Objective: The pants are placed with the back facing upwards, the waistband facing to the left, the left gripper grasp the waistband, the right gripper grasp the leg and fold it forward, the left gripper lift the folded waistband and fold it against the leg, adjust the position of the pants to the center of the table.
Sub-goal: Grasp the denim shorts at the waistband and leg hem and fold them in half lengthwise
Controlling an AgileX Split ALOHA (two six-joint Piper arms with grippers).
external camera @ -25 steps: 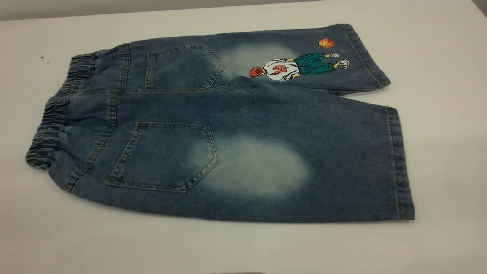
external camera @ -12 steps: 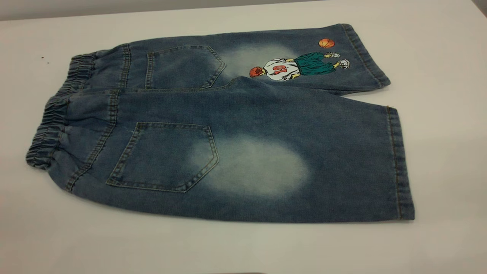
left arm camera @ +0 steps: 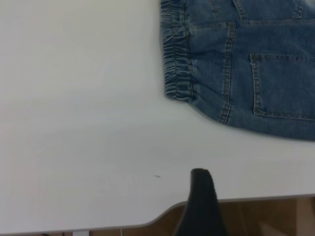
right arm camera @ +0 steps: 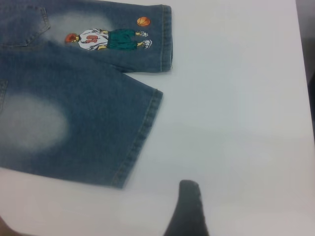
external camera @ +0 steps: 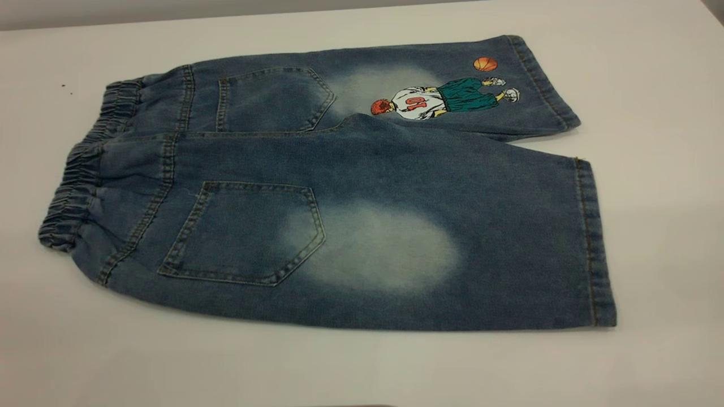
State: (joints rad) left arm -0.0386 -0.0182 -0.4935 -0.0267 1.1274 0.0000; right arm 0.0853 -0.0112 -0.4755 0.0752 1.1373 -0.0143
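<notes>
The pants (external camera: pixel 362 169) lie flat on the table (external camera: pixel 650 113), back pockets up, with the elastic waistband (external camera: pixel 79 181) at the left. The plain leg (external camera: pixel 452 237) with the pale oval patch is nearer the camera, and the leg with the basketball-player print (external camera: pixel 441 99) lies behind it. Neither gripper shows in the exterior view. In the left wrist view my left gripper (left arm camera: pixel 201 196) hangs over the table's edge, well clear of the waistband (left arm camera: pixel 177 59). In the right wrist view my right gripper (right arm camera: pixel 189 206) is above bare table, a short way from the plain leg's (right arm camera: pixel 88 128) hem.
Bare white tabletop surrounds the pants on every side. The table's rounded edge (left arm camera: pixel 162 216) with brown floor beyond it shows in the left wrist view. Its far edge (external camera: pixel 169 17) runs along the top of the exterior view.
</notes>
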